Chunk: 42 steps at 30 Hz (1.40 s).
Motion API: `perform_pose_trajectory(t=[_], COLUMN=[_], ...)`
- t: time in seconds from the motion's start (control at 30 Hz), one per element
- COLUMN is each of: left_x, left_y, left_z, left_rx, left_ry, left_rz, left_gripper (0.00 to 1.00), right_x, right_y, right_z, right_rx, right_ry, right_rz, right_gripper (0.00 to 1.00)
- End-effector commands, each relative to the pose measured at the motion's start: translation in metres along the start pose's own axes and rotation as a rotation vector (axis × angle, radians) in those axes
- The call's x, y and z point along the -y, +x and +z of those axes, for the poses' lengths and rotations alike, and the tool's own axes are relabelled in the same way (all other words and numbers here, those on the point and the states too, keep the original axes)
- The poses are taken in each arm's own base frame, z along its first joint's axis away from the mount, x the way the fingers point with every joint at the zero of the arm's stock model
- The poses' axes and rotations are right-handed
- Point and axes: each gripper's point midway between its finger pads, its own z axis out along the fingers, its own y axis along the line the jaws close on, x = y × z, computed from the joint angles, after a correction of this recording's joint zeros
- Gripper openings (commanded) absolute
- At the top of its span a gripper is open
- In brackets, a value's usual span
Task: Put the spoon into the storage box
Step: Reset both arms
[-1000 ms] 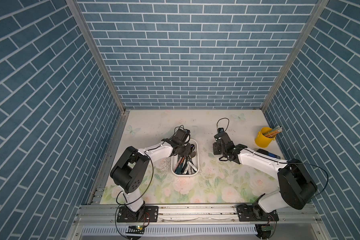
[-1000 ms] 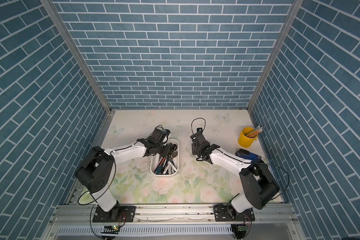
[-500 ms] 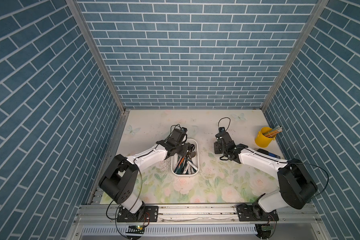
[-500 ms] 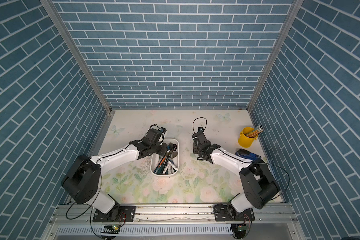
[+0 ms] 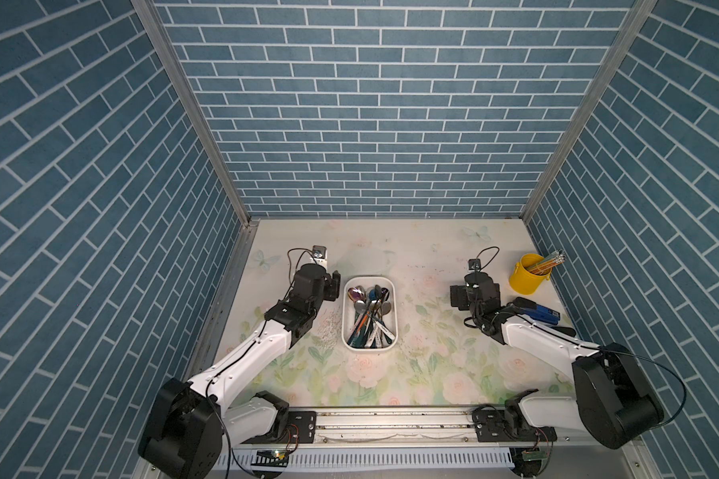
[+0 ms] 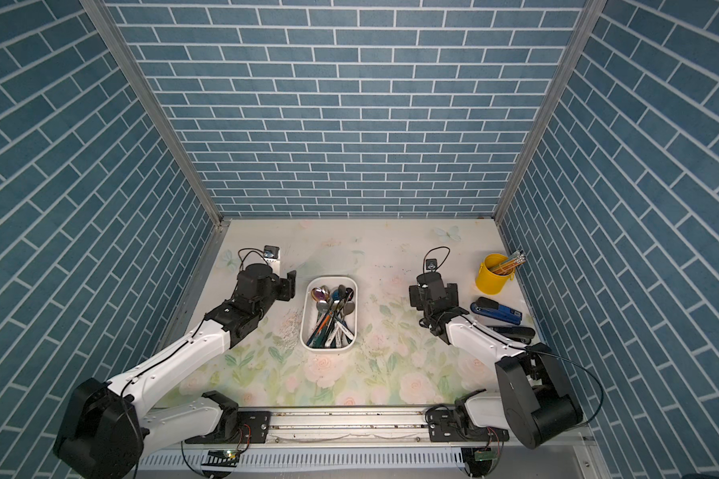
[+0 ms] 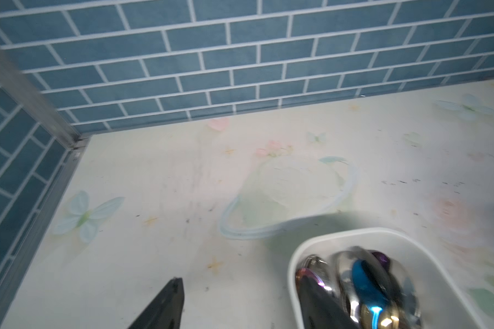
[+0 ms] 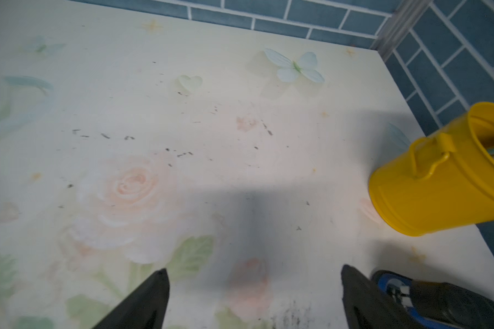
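The spoons (image 5: 368,305) lie heaped in the white storage box (image 5: 369,347) at the centre of both top views, bowls toward its upper end and handles fanning toward its lower end. I see no spoon loose on the floral tabletop (image 5: 424,365), so I judge the drop done and the step in hand to be clearing out.

The left gripper (image 5: 333,287) sits just beside the box's upper left corner, its fingers apart and holding nothing. In the left wrist view one finger (image 7: 311,296) overlaps the box rim and an iridescent spoon bowl at the lower right of the frame. It is too high to touch them.

To do this well, I swing that gripper toward the left of the frame. A sideways pull from this height will clear the low wall and the handles. I keep the fingers spread so nothing gets pinched on the way.

The right gripper (image 5: 475,296) hangs well to the right of the box, fingers wide apart and empty over bare table. It needs no move. If I park it, I draw it back low in the frame, clear of the yellow pencil cup (image 5: 526,278) and the blue stapler (image 5: 540,312) beside it.
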Motion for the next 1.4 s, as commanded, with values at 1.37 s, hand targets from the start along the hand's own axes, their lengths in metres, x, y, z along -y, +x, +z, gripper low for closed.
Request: perform_pose_trajectory(t=[1.37], left_x=[-0.117], left_y=[0.049], left_z=[0.028], left_rx=[0.344], left_ry=[-0.25], left_rz=[-0.111], left_gripper=[1.0], right_x=[0.052], right_y=[-0.024], right_z=[0.01], right_rx=[0.5], right_ry=[-0.124], right_rz=[0.031], right_gripper=[1.0])
